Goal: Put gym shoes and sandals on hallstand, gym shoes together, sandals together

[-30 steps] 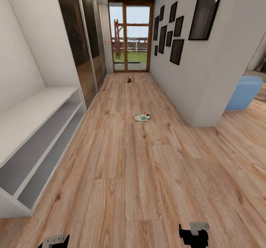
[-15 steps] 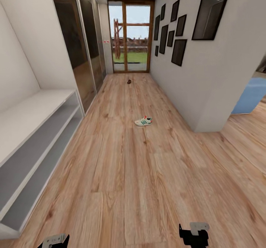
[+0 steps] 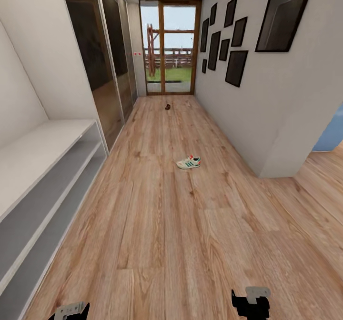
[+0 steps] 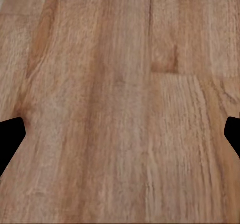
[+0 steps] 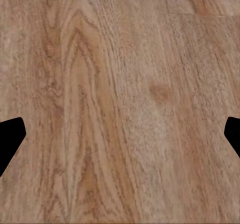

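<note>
You've rolled forward: the gym shoe (image 3: 189, 162) and hallstand (image 3: 43, 177) sit closer; both jaws spread wide, empty.

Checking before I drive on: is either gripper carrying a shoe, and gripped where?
Nothing is held. Both wrist views show the fingers of the left gripper and right gripper spread wide over bare corridor floor. One gym shoe lies ahead.

Corridor floor (image 3: 190, 244) grained wood laminate; wardrobe doors (image 3: 102, 67) glossy, reflective.
</note>
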`<state>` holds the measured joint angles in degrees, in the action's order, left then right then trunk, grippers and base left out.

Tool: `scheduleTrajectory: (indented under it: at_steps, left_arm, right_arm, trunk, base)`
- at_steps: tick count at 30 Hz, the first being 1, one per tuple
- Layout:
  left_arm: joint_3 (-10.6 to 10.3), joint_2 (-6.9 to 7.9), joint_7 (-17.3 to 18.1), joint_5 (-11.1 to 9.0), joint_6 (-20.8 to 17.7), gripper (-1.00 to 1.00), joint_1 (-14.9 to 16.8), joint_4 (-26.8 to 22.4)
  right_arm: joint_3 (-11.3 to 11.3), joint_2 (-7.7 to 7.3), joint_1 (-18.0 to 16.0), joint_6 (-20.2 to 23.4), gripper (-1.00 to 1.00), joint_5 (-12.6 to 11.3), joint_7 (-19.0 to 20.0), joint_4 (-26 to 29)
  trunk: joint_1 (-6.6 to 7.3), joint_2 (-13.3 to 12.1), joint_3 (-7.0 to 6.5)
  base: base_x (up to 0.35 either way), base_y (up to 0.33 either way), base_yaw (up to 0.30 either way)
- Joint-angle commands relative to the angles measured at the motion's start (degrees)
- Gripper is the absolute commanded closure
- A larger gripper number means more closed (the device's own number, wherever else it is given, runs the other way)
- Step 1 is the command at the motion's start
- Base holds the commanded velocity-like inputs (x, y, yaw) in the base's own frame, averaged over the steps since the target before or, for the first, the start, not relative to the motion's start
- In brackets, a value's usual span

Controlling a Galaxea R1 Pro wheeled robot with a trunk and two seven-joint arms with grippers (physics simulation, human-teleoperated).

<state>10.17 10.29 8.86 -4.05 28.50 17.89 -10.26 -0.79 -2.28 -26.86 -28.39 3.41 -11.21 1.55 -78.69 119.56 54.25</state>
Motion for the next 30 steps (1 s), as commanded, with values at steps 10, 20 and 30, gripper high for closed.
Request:
scheduleTrajectory:
  at_steps: [10,20,30]
  left_arm:
    - [0.3,-0.01,0.6,-0.4,0.1,-1.0,0.0,0.1]
    - [0.3,-0.01,0.6,-0.4,0.1,-1.0,0.0,0.0]
    - [0.3,-0.01,0.6,-0.4,0.1,-1.0,0.0,0.1]
  right_arm:
    - [-0.1,-0.01,0.0,-0.1,-1.0,0.4,-0.4,0.0]
    - [-0.1,0.01,0.0,-0.1,-1.0,0.4,-0.4,-0.1]
    - [-0.1,0.06,0.0,-0.1,-1.0,0.4,-0.4,-0.1]
  trunk:
    - [-0.03,0.0,0.05]
    - [-0.03,0.0,0.05]
    - [-0.03,0.0,0.05]
  base:
    - [0.332,0.128,0.0]
    - [0.305,0.168,0.0]
    - [0.302,0.145,0.0]
